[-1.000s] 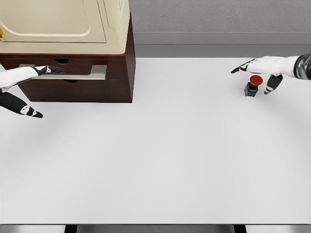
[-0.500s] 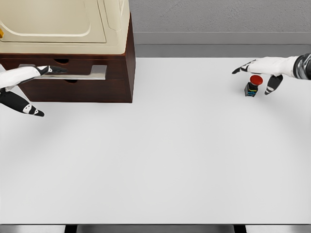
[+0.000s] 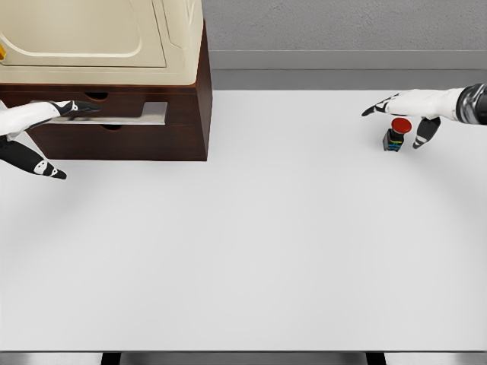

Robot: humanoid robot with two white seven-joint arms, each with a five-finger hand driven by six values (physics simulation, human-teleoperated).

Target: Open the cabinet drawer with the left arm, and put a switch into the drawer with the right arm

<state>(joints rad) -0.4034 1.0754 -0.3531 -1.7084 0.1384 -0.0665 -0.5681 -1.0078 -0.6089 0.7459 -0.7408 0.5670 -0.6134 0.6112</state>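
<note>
A dark brown cabinet (image 3: 186,114) stands at the table's back left, with a silver drawer handle (image 3: 129,115) across its front. My left hand (image 3: 46,133) is at that handle's left end, fingers stretched over the bar and thumb hanging below, not closed around it. The drawer looks closed. The switch (image 3: 396,134), a small black body with a red mushroom button, stands at the far right of the table. My right hand (image 3: 407,114) hovers just above and behind it, fingers spread, thumb down beside the switch, holding nothing.
A cream-coloured appliance (image 3: 99,38) sits on top of the cabinet. The white table (image 3: 251,243) stretches between cabinet and switch. A grey wall runs along the back edge.
The left hand has edged slightly left and up along the handle. The right hand has barely shifted above the switch. The drawer and the switch have not moved.
</note>
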